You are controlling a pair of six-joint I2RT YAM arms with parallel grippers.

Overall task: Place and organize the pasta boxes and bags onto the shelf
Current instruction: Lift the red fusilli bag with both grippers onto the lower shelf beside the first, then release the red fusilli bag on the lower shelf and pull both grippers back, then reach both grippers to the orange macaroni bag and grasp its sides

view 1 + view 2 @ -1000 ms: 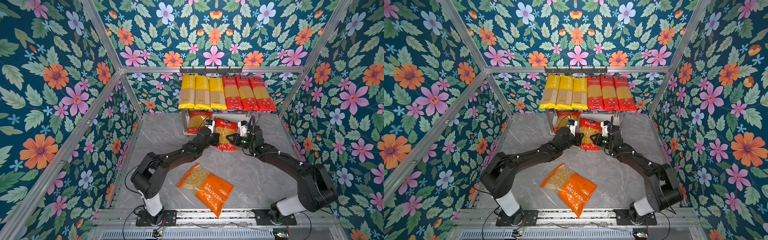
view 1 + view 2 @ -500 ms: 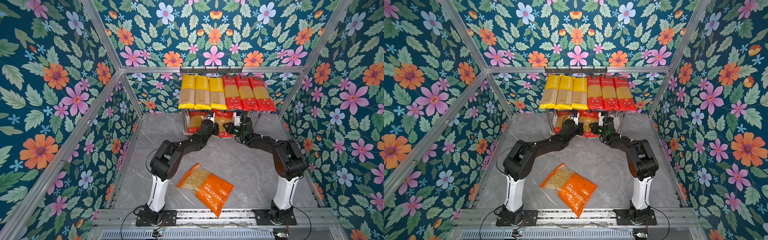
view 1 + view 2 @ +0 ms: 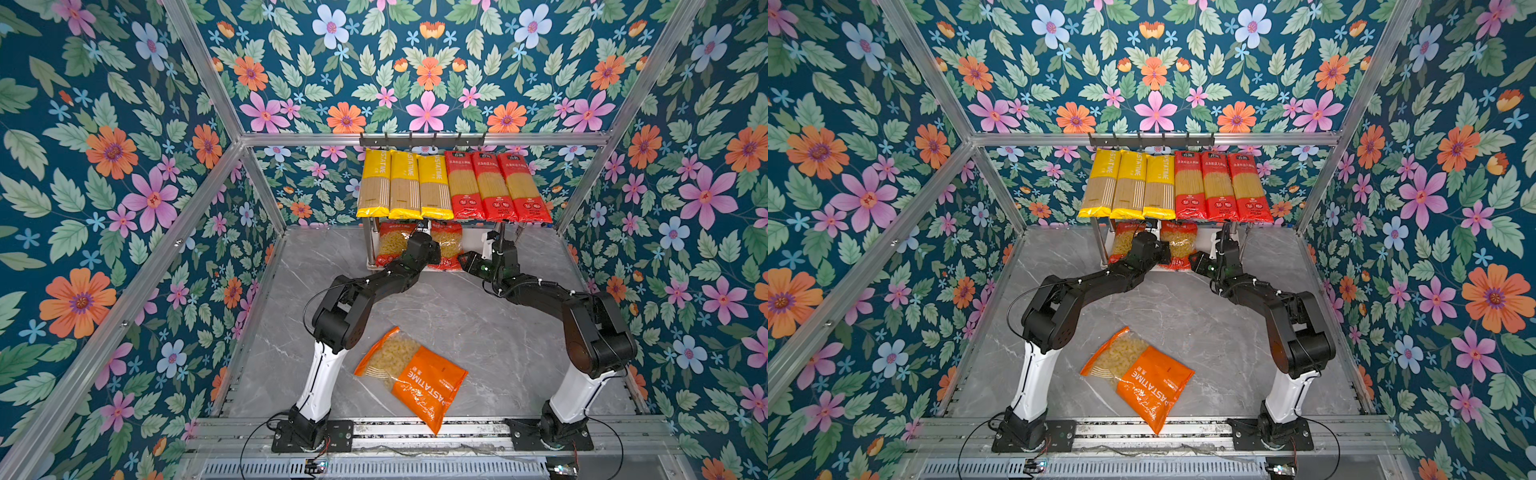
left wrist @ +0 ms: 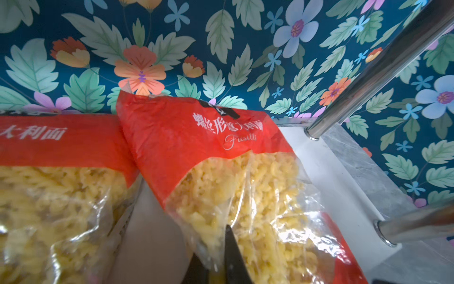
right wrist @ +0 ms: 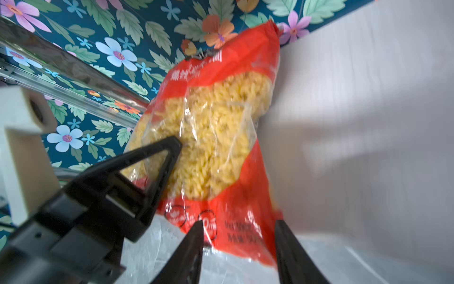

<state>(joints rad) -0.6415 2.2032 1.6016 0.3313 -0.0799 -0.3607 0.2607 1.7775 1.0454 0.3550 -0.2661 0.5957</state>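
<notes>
Three long yellow packs [image 3: 403, 185] and three long red packs [image 3: 496, 187] lie on the shelf's top tier. Two red macaroni bags [image 3: 390, 245] [image 3: 446, 243] stand side by side on its lower board [image 4: 319, 159]. My left gripper [image 4: 211, 246] is shut on a fold of clear film of the second red bag [image 4: 208, 137]. My right gripper [image 5: 239, 222] is open, its fingers on either side of that bag's [image 5: 221, 123] bottom edge without pinching it. An orange macaroni bag [image 3: 415, 374] lies flat on the marble floor between the arm bases.
A black hook rail [image 3: 422, 139] runs along the back frame above the shelf. Chrome legs [image 3: 368, 241] stand at the shelf's corners, one close to my right wrist [image 3: 498, 249]. Bare board shows to the right of the second bag. Floral walls close in three sides.
The second red bag went from in front of the shelf onto the lower tier beside the first. My right gripper opened and let it go, then drew back slightly.
</notes>
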